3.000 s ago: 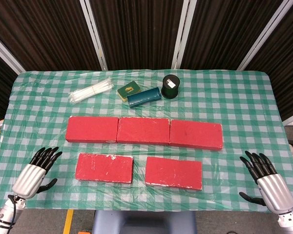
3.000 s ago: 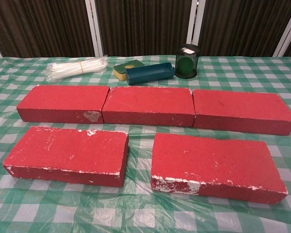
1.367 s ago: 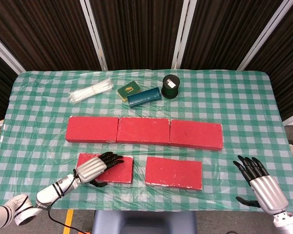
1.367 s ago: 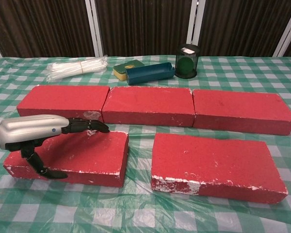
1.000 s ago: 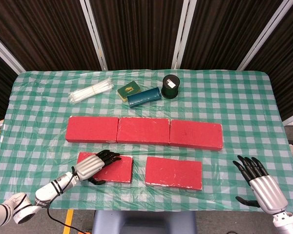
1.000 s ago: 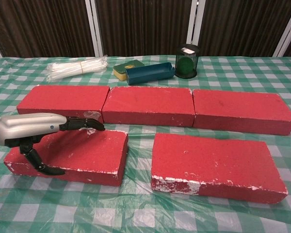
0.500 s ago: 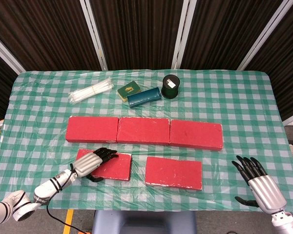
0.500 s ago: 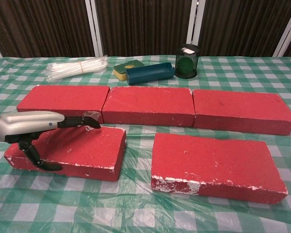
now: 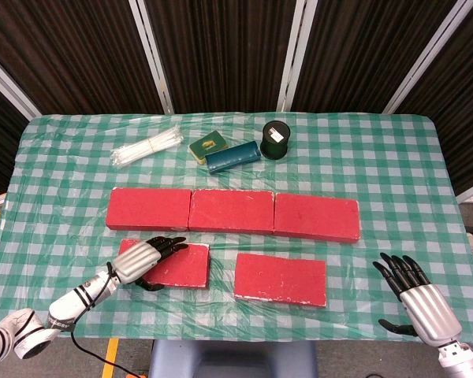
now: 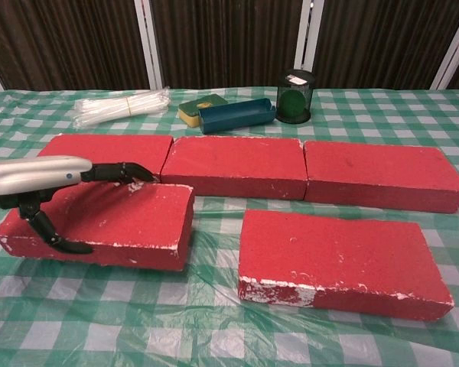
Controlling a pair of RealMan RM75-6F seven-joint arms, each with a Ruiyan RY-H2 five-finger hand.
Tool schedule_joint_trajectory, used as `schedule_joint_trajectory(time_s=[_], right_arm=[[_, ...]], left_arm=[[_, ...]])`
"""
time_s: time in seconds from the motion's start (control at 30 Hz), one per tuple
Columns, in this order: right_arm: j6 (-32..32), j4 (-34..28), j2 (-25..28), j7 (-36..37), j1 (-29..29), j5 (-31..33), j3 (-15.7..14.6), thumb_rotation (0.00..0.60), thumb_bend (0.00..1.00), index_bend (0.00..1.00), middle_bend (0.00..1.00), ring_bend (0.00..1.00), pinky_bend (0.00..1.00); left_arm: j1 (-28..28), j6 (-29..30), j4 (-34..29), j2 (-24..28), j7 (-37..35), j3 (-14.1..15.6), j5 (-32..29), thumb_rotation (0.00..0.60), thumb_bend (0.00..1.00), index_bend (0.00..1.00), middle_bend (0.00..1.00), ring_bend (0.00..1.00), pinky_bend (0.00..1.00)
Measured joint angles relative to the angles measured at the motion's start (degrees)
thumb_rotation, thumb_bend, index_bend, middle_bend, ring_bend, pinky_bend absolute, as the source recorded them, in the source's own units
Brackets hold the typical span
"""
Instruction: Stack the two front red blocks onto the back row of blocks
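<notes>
My left hand (image 9: 138,261) (image 10: 38,180) grips the front left red block (image 9: 181,266) (image 10: 130,222) at its left end, fingers over the top and thumb on the near face. The block is raised a little off the cloth, and in the chest view its far edge overlaps the front of the back-left block (image 9: 149,209) (image 10: 99,145). The front right red block (image 9: 281,279) (image 10: 336,256) lies flat. The back row's other two blocks are the middle one (image 9: 232,211) and the right one (image 9: 316,217). My right hand (image 9: 418,303) hovers open at the table's near right corner, seen only in the head view.
Behind the back row lie a bundle of white sticks (image 9: 147,147), a yellow-green sponge (image 9: 208,145), a dark blue case (image 9: 232,156) and a dark cylinder (image 9: 275,139). A green checked cloth under clear plastic (image 9: 394,181) covers the table.
My left hand came in from the near left, took hold of the front left block and has lifted it up and toward the back row. The right hand has barely shifted.
</notes>
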Motion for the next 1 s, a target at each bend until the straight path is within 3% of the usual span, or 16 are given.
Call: schedule_joint_trajectory(time_s=[0.2,0.4,0.67,1.0], right_arm=[[-0.54,-0.06,-0.03,-0.06,0.2,0.83,0.33,0.6,0.1,0.0,0.0,0.0,0.0],[-1.65,-0.46,-0.25,-0.59,0.46,2.59,0.9,0.6,0.1,0.0,0.0,0.0,0.0],[-3.31,-1.28,-0.52,-0.84,0.76,6.21,2.12,0.6,0.1,0.0,0.0,0.0,0.0],[-5.94,-1.37,-1.09,-2.57,1.66,9.09,3.19,0.6,0.1,0.0,0.0,0.0,0.0]], left_arm=[[-1.5,0.36,-2.71,2.75,2.5,-3.61,-1.62,0.6,0.27,0.0,0.0,0.4,0.62],[-5.31,-3.77,-2.03,3.14,1.61,-8.29,-5.75,0.6,0.27,0.0,0.0,0.4,0.62],[-11.15,-10.57,5.33,-1.2,-1.43,-11.53,-8.51,0.6,0.27,0.0,0.0,0.4,0.61],[-15.6,-15.0,14.65,-6.76,-6.79,-12.89,-9.97,0.6,0.27,0.0,0.0,0.4,0.61]])
